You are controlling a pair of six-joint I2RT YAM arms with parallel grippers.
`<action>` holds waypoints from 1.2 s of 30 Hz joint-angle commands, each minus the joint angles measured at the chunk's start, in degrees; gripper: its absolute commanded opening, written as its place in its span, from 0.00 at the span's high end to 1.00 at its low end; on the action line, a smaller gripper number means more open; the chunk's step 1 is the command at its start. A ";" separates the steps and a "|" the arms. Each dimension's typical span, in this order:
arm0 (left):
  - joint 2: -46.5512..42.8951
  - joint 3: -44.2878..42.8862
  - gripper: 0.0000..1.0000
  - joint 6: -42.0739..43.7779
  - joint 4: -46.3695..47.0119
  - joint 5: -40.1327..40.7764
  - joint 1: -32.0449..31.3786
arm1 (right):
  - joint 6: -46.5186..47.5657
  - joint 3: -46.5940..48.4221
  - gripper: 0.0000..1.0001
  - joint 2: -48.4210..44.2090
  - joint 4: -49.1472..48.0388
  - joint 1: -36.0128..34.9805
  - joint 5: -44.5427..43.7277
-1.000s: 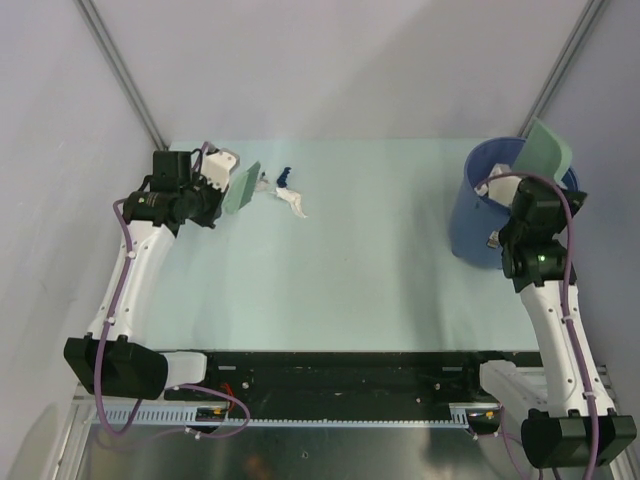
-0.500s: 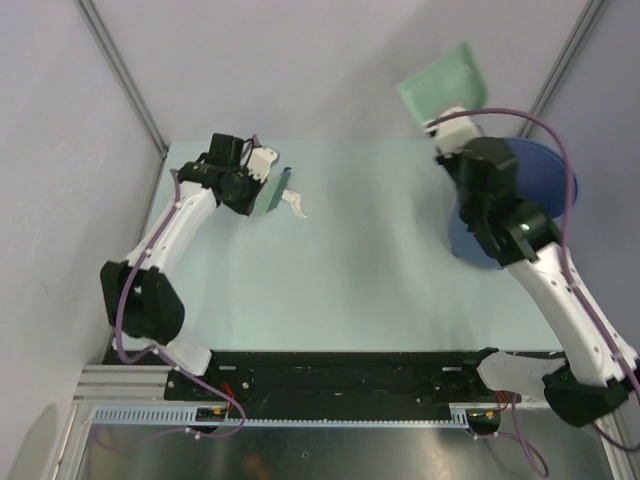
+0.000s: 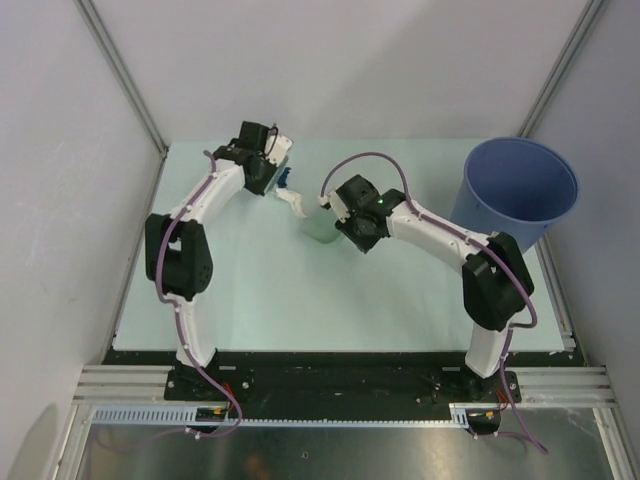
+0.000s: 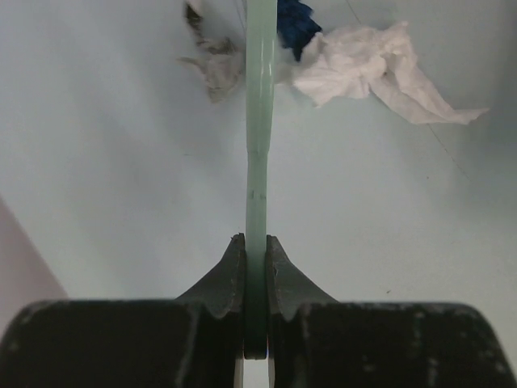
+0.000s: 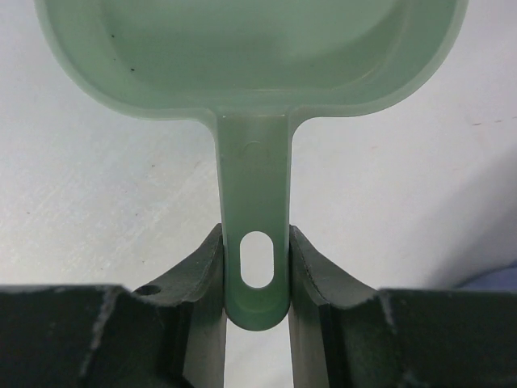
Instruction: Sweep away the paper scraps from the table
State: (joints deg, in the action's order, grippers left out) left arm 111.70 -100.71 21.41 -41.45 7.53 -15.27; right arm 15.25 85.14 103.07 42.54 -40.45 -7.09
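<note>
Sweeping the scraper [image 4: 259,121] pinched in the left end effector [image 4: 256,246], edge to the desk [image 3: 300,290], should drive paper scraps [image 4: 347,65] into the dustpan [image 5: 250,48] gripped by the right end effector [image 5: 256,242].

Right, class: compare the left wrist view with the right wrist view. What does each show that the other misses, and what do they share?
Only the left wrist view shows the paper scraps, white and dark blue, by the far end of a thin green blade held edge-on in the left gripper. Only the right wrist view shows the dustpan, no scraps in it, its slotted handle clamped in the right gripper. Both show a gripper shut on a pale green tool over the table.
</note>
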 commanded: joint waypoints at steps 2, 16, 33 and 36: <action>2.47 -1.51 1.00 1.79 0.49 -7.00 -0.82 | -2.15 1.16 1.00 2.48 3.41 1.78 2.00; -12.55 20.27 1.00 10.41 -0.12 -34.32 -3.45 | -1.97 0.29 1.00 9.52 -0.69 2.39 2.60; -27.40 21.16 1.00 4.61 -4.16 -30.48 -1.96 | 1.01 -13.86 1.00 -6.28 -16.17 -0.51 10.33; -30.22 20.90 1.00 5.22 -5.39 -30.29 -1.00 | 1.98 -15.36 1.00 -8.23 -17.14 -0.60 12.09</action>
State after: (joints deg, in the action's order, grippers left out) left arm 87.68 -78.13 25.96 -44.77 -22.63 -17.39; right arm 15.70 71.05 99.53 30.55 -40.91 1.69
